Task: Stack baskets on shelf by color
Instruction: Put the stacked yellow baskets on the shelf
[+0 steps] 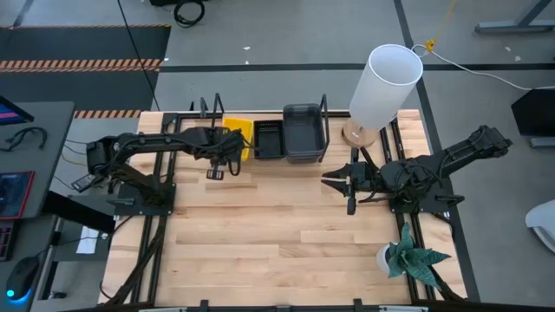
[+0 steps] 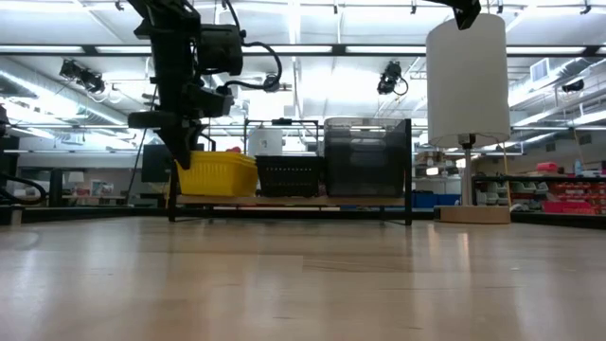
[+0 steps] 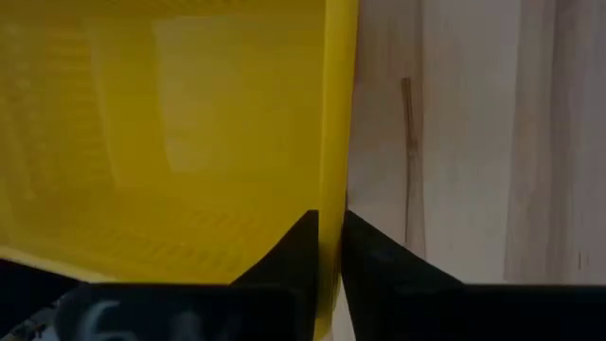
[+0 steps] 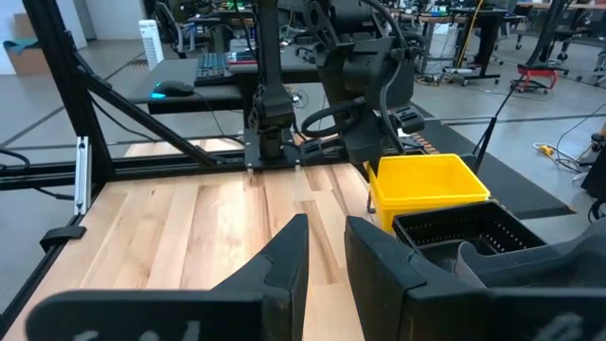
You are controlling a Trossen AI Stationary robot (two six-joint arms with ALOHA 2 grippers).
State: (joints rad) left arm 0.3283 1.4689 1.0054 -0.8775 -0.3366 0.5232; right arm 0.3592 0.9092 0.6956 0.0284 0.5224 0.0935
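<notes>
A yellow basket (image 1: 240, 136) sits at the left end of the shelf (image 2: 284, 202). A black gridded basket (image 1: 268, 139) stands beside it, then a larger dark grey basket (image 1: 303, 132) at the right end. How many baskets are nested in each place, I cannot tell. My left gripper (image 3: 329, 223) comes down at the yellow basket's near left part and is shut on its wall. My right gripper (image 4: 327, 248) is open and hovers above the table's bare middle right, pointing toward the left arm. My left gripper holds the yellow basket by the top edge of one side wall (image 3: 337, 180). One finger (image 3: 289, 254) is inside the basket and the other finger (image 3: 379, 258) outside. The fingers come from above, pointing down. In the low view the yellow basket (image 2: 220, 174) looks level at the shelf board.
A lamp with a tall white shade (image 1: 387, 85) stands on a wooden base just right of the shelf. A potted plant (image 1: 413, 258) sits near the table's near right corner. Bare planks (image 1: 269, 225) spread across the table's middle and near side.
</notes>
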